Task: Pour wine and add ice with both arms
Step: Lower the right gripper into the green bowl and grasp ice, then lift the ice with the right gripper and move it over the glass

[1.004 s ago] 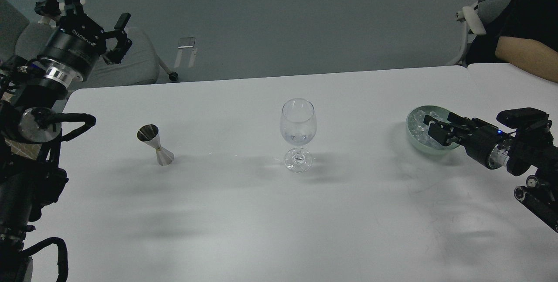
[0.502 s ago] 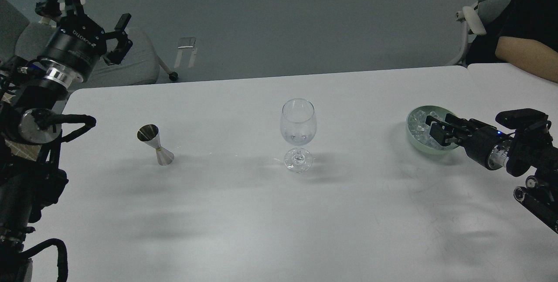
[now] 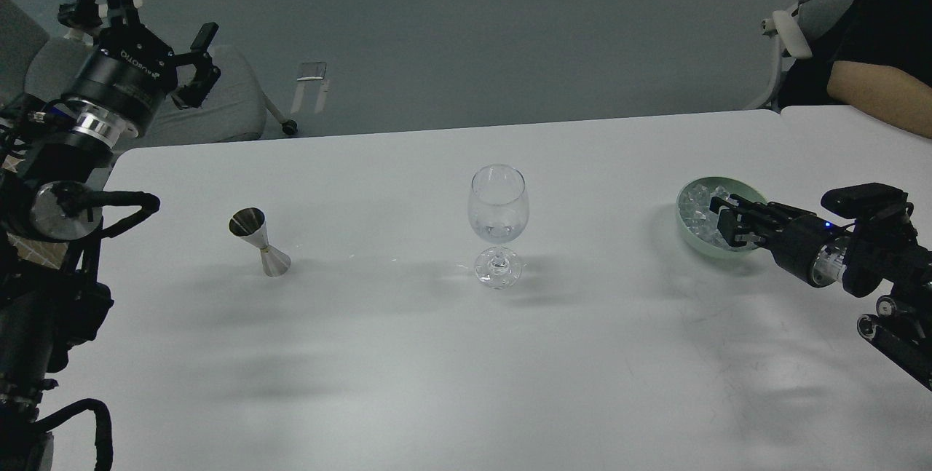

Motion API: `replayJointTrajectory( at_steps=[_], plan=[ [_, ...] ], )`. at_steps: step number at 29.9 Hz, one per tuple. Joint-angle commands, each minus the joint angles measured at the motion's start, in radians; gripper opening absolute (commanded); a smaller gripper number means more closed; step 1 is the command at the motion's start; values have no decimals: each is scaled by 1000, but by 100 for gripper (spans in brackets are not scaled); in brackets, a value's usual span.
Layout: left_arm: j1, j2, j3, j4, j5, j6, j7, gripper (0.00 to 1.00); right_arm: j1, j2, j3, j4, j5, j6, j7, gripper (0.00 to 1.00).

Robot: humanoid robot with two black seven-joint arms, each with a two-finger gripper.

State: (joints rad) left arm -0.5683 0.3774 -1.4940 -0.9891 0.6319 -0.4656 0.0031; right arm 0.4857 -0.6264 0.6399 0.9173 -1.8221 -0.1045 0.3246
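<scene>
A clear wine glass (image 3: 498,210) stands upright at the table's middle, with what looks like a little clear liquid low in its bowl. No stream of wine shows. The ice (image 3: 699,210), a heap of small clear cubes, lies in a pale green bowl (image 3: 686,236) at the right. My right gripper (image 3: 724,220) reaches into the bowl from the right, its tips down among the cubes; it is dark and I cannot tell its fingers apart. My left gripper (image 3: 156,16) is open and empty, raised beyond the table's far left corner. A steel jigger (image 3: 260,242) stands left of the glass.
A person's bare forearm (image 3: 877,96) rests at the table's far right corner, with a chair behind it. A grey chair (image 3: 218,103) stands beyond the table's far left edge. The white table (image 3: 408,369) fills the foreground.
My right gripper has shifted slightly inside the bowl, and its wrist has drawn a little down and left. The left arm, glass and jigger have stayed put.
</scene>
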Motion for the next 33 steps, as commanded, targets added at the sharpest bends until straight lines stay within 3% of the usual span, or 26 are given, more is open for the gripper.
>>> replayJointTrajectory(
  at_steps=[1,9,15,26,33],
  plan=[
    [-2,0,0,0,0,2,0,98,13,-99,7,95,10,5,-2,0],
    [1,-5,1,0,0,2,0,98,71,-337,24,372,66,43,-2,0],
    [-4,-17,1,1,0,4,2,98,131,-391,24,569,89,63,-2,0],
    [-7,-31,3,0,9,5,2,98,326,-354,-60,701,170,157,-1,0],
    [-8,-29,6,0,11,7,2,98,494,-181,-287,663,173,158,-1,0]
  ],
)
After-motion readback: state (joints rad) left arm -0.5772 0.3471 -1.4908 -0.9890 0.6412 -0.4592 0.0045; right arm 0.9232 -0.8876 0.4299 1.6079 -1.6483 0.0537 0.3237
